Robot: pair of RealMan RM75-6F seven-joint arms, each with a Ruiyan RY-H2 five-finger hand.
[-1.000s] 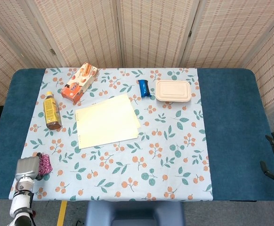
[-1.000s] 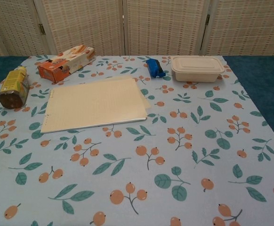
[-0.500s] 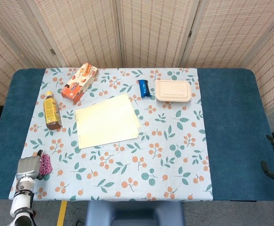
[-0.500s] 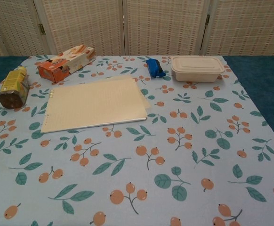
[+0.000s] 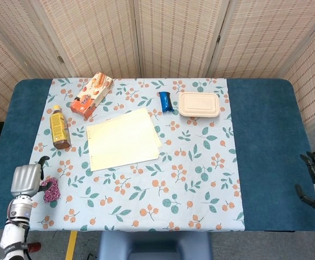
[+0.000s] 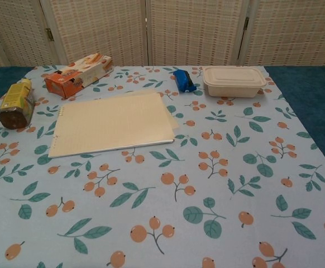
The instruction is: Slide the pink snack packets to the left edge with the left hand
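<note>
At the surface's left edge, the left hand (image 5: 26, 180) was lifting away from the crinkly pink snack packets (image 5: 51, 189), grip released; sliding seemed finished.

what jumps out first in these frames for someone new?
The floral tablecloth fills both views, with a cream paper pad left of centre. Along the back lie an orange box, a blue packet and a beige lidded container. At the near left edge, the left hand lifts away from the pink snack packet.

One bottle (image 5: 59, 128), one snack box (image 5: 91, 95), one blue packet (image 5: 165, 101) — one lidded container (image 5: 199, 104), one paper stack (image 5: 124, 139).
</note>
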